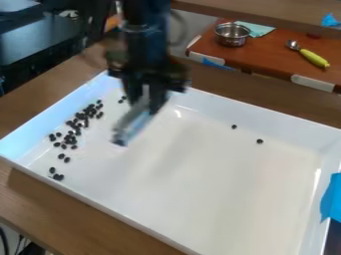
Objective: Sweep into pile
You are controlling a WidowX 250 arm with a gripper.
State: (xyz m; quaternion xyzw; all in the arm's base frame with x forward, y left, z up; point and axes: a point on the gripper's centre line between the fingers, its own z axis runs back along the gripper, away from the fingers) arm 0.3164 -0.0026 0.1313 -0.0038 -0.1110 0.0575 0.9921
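Note:
My gripper (149, 94) hangs over the upper left part of the white tray (246, 199), shut on a pale, narrow metal bar (132, 121). The bar slants down to the left and has a dark lower end; it is blurred. Left of it, dark beans (86, 124) lie in a loose band along the tray's left side. Several more beans (57, 177) are near the left front corner. A few sit just left of the gripper by the back wall. Two single beans (259, 141) lie apart at the right, toward the back wall.
Raised walls surround the tray on a brown wooden table (40, 194). Blue tape (331, 198) is on its right wall. Behind, a red-brown surface holds a metal pot (232, 35), a teal cloth (256, 29) and a spoon with a yellow-green handle (313, 57).

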